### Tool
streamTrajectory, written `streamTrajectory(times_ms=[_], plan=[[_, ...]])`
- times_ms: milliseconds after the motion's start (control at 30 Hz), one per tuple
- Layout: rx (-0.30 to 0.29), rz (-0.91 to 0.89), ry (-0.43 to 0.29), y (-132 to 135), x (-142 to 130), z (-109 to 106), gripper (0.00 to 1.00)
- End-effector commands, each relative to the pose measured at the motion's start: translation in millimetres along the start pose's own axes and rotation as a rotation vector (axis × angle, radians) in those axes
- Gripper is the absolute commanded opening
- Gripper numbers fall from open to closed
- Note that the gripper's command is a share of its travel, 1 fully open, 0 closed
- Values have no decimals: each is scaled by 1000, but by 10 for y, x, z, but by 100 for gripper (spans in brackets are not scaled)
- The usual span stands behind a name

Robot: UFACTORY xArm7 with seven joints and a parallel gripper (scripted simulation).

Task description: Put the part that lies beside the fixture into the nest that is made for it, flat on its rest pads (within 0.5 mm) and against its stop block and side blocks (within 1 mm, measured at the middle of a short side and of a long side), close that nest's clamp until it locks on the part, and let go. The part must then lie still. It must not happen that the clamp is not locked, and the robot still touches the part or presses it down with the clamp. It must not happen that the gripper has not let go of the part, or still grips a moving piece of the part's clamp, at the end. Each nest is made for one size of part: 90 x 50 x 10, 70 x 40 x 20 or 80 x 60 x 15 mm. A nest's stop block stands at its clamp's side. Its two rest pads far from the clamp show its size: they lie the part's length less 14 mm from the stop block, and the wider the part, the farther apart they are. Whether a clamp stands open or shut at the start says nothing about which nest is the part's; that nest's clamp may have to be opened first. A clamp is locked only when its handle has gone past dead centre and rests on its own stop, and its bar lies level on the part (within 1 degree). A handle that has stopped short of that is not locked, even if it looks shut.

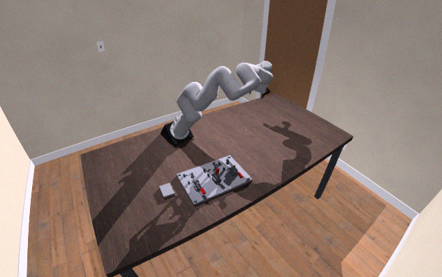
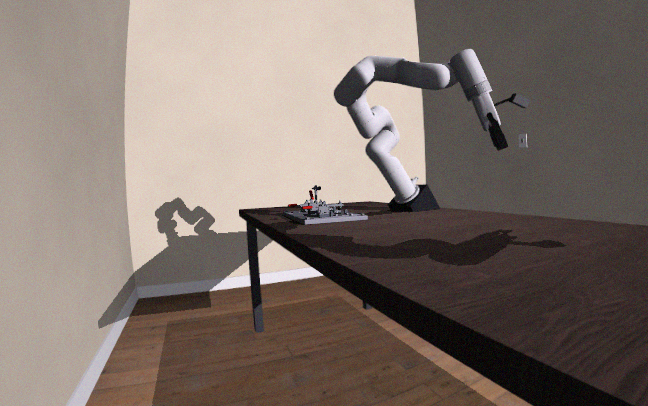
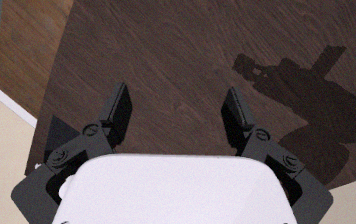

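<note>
A flat, light-grey rectangular part (image 1: pixel 167 190) lies on the tabletop (image 1: pixel 259 143) just beside the grey fixture plate (image 1: pixel 196 201), whose three nests carry red-handled clamps (image 1: pixel 203 191).

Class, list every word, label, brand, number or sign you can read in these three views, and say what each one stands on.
None: no readable text in any view.
The grey part, the fixture plate, the arm and the open gripper bear no visible marking.
The wall plate is blank at this size.

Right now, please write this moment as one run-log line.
gripper: open, holds nothing | arm: high, far from fixture | part: on table beside fixture | nests: no part seen inside
</note>
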State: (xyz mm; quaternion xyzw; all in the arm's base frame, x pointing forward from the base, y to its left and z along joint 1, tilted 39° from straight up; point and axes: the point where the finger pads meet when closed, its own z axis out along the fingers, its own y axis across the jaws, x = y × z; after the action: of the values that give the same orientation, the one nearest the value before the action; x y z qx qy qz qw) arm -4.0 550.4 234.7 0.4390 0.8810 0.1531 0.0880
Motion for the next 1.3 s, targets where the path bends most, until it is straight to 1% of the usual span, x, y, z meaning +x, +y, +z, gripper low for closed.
streamTrajectory(times_ms=[0,100,167,200,233,267,333,367,400,433,500,533,567,633,667,700,733,767,833,867,900,933,967,1067,1100,1133,1267], plan=[[-3,2,4,3,9,-26,100],[-11,46,1,82,-106,-92,100],[-26,118,-4,201,-297,-195,100],[-36,169,-7,278,-434,-266,100],[-36,169,-7,278,-434,-266,100],[-47,226,-11,357,-589,-344,100],[-48,230,-11,362,-599,-349,100],[-62,301,-15,449,-795,-442,100],[-62,301,-15,449,-795,-442,100],[-74,362,-18,516,-966,-520,100],[-74,362,-18,516,-966,-520,100],[-78,381,-19,534,-1018,-544,100],[-96,467,-23,609,-1260,-649,100],[-96,470,-23,611,-1268,-652,100],[-109,536,-25,657,-1451,-727,100],[-115,563,-26,673,-1528,-758,100],[-116,568,-26,676,-1541,-763,100],[-126,618,-28,701,-1682,-818,100],[-137,672,-29,722,-1832,-875,100],[-137,672,-29,722,-1832,-875,100],[-150,735,-31,739,-2008,-939,100],[-156,764,-31,744,-2086,-966,100],[-159,782,-31,746,-2136,-984,100],[-159,782,-31,746,-2136,-984,100],[-183,896,-33,747,-2447,-1088,100],[-183,896,-33,747,-2447,-1088,100],[-208,1013,-32,722,-2755,-1182,100]])
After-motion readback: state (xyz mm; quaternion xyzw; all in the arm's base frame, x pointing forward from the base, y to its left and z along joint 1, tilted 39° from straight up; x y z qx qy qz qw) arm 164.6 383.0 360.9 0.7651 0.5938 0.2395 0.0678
